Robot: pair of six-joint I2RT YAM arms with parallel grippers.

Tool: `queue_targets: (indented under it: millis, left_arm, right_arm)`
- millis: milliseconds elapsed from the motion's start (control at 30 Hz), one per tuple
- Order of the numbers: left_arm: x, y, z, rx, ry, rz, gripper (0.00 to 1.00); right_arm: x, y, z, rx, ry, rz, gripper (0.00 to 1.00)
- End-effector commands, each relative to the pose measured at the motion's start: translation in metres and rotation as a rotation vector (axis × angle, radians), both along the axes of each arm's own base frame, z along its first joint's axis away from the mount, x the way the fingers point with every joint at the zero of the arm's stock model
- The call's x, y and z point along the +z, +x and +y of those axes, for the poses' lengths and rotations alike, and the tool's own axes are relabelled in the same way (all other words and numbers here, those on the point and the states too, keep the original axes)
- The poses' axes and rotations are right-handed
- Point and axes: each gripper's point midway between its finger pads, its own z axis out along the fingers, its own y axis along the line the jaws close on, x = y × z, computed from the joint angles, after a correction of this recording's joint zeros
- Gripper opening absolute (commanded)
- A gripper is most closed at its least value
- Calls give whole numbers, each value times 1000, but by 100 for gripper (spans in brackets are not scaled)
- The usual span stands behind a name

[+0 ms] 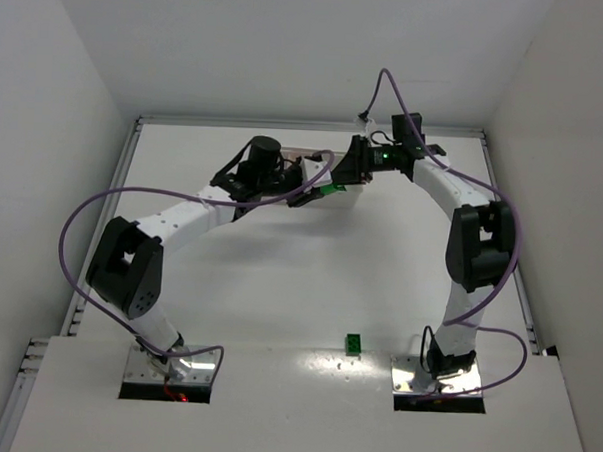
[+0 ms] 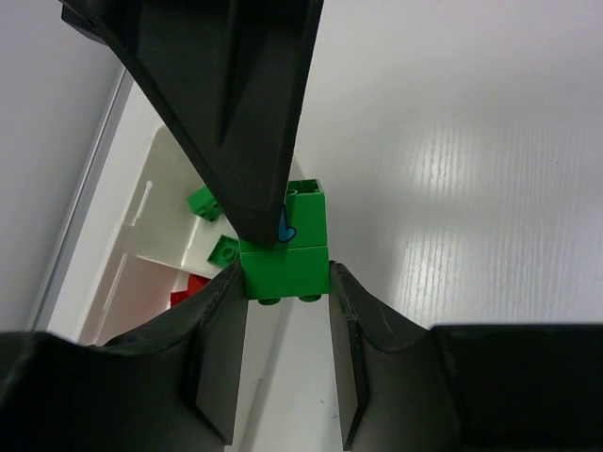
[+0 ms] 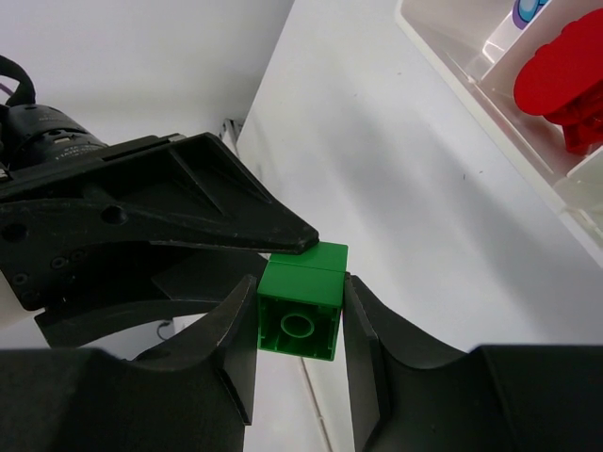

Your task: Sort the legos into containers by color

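Two green legos are stuck together end to end, and each gripper grips one of them above the table beside the white tray [image 2: 160, 221]. My left gripper [image 2: 285, 275] is shut on the nearer green lego [image 2: 285, 271]. My right gripper [image 3: 301, 294] is shut on the other green lego [image 3: 300, 315]. In the top view the pair [image 1: 330, 188] hangs between the left gripper [image 1: 308, 181] and the right gripper [image 1: 346, 173]. The tray holds loose green legos [image 2: 203, 201] in one compartment and red legos [image 3: 563, 80] in another.
A lone green lego [image 1: 352, 343] stands on the near ledge between the two arm bases. In the top view the arms hide most of the tray at the back of the table. White walls close in the left, right and back sides.
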Motion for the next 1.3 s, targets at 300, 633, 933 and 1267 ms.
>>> queue_targets:
  millis: [300, 633, 933, 1267]
  left_arm:
    - [-16, -29, 19, -19, 32, 10, 0]
    - [-9, 1, 14, 96, -36, 57, 0]
    - [9, 97, -31, 247, -161, 124, 0]
    - [-53, 131, -47, 273, -77, 206, 37]
  right_arm:
    - [33, 26, -20, -36, -17, -175, 0]
    - [22, 43, -56, -143, -120, -202, 0]
    - [8, 63, -98, -316, -264, -211, 0]
    - [6, 74, -115, -375, -313, -226, 0]
